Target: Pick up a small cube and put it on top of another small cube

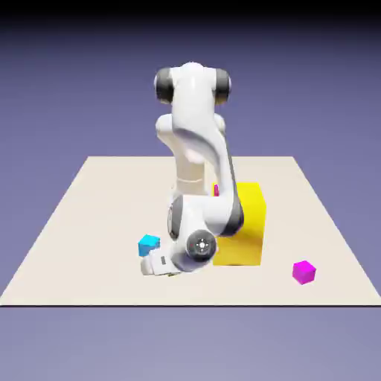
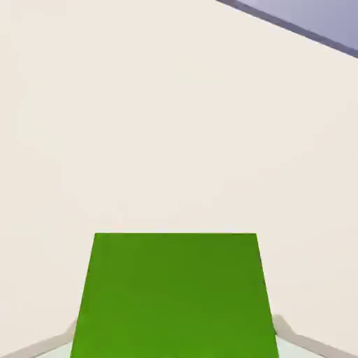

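Note:
The small cube (image 2: 173,294), lime green, fills the lower middle of the hand view, large between the two grey fingertips (image 2: 290,332). My gripper (image 2: 175,344) is shut on the small cube, its jaws against the cube's left and right sides. In the exterior view the gripper (image 1: 165,272) is down at the table's surface near the front edge. Only a sliver of the small cube (image 1: 173,275) shows beneath the hand there. No second lime cube is visible.
A cyan cube (image 1: 149,244) sits just behind the hand. The tall yellow block (image 1: 244,227) stands close on the exterior view's right. One magenta cube (image 1: 303,271) lies further right; a magenta sliver (image 1: 216,190) peeks from behind the arm. The beige table (image 1: 89,223) bears all of them.

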Controlling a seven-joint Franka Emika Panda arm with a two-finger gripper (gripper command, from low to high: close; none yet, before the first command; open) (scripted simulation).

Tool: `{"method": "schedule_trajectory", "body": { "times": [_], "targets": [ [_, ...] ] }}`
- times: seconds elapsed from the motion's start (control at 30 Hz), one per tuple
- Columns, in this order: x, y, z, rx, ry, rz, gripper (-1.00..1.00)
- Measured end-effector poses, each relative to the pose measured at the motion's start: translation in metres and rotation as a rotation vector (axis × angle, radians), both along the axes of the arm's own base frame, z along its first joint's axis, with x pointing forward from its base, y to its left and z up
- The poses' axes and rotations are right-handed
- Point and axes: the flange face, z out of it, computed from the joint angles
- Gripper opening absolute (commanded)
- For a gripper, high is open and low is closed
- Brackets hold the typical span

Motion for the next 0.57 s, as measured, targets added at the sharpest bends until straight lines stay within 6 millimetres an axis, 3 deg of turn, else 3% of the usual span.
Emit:
{"method": "schedule_trajectory", "body": {
  "times": [0.13, 0.27, 0.3, 0.33, 0.43, 0.47, 0.53, 0.57],
  "targets": [
    [-0.05, -0.056, 0.014, 0.002, -0.003, -0.259, -1.0],
    [-0.106, -0.099, 0.025, 0.012, -0.004, -0.526, -1.0],
    [-0.118, -0.106, 0.027, 0.016, -0.003, -0.581, -1.0],
    [-0.119, -0.106, 0.027, 0.016, -0.003, -0.581, -1.0],
    [-0.143, -0.096, -0.016, 0.017, -0.003, -0.581, -1.0],
    [-0.151, -0.092, -0.028, 0.016, -0.003, -0.581, 1.0],
    [-0.151, -0.093, -0.028, 0.014, -0.003, -0.579, 1.0],
    [-0.142, -0.096, -0.015, 0.015, -0.003, -0.579, 1.0]
  ]
}}
